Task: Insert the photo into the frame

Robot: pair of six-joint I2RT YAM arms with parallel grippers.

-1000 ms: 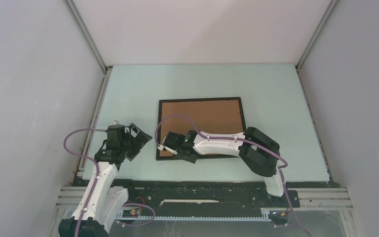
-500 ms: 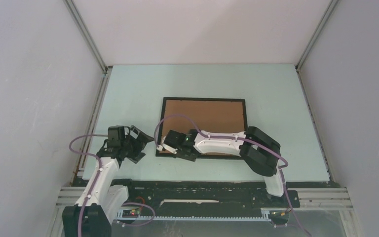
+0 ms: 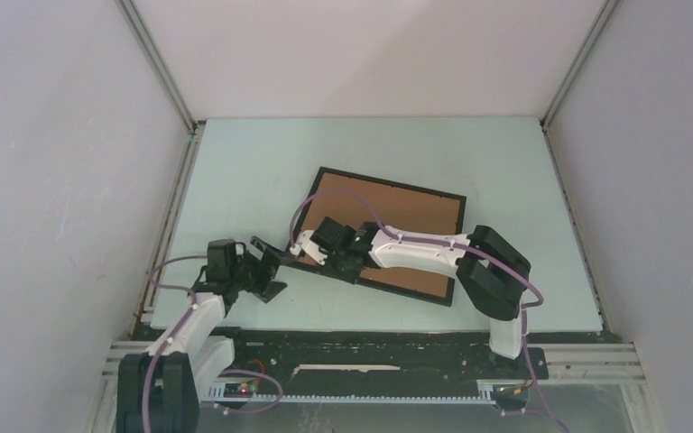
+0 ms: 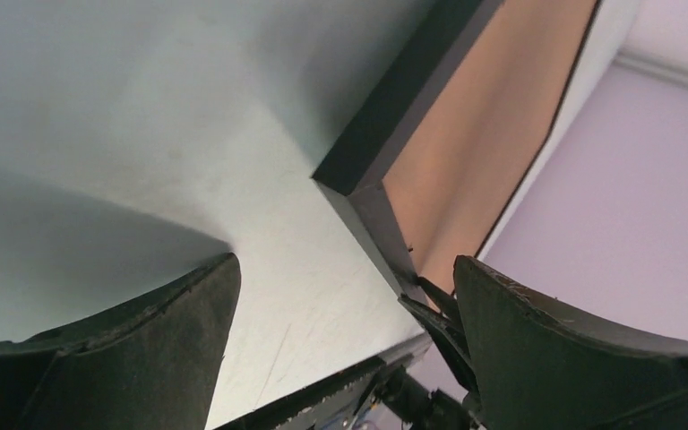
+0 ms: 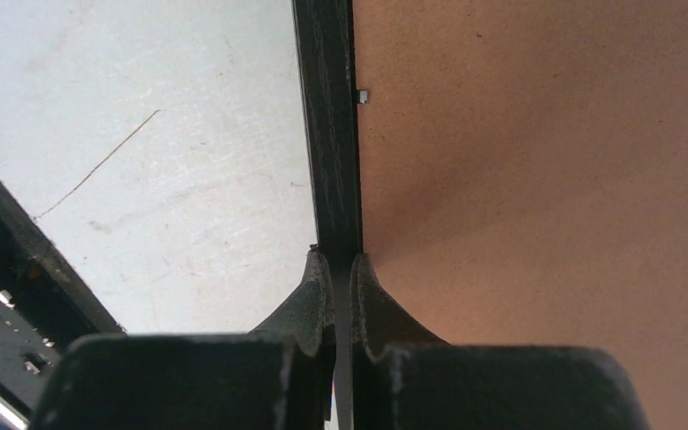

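Black frame (image 5: 331, 134) skewed on bench (image 3: 235, 171), brown board (image 3: 397, 212) up | long axis left-right, right end nearer | right jaws pinching its near rim | left jaws wide, by near-left corner

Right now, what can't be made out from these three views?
The photo: in no view; whether it lies under the brown backing board cannot be told.
The frame: its front is turned to the table, unseen in every view.
The frame's near-left edge, top view: covered by the right arm.
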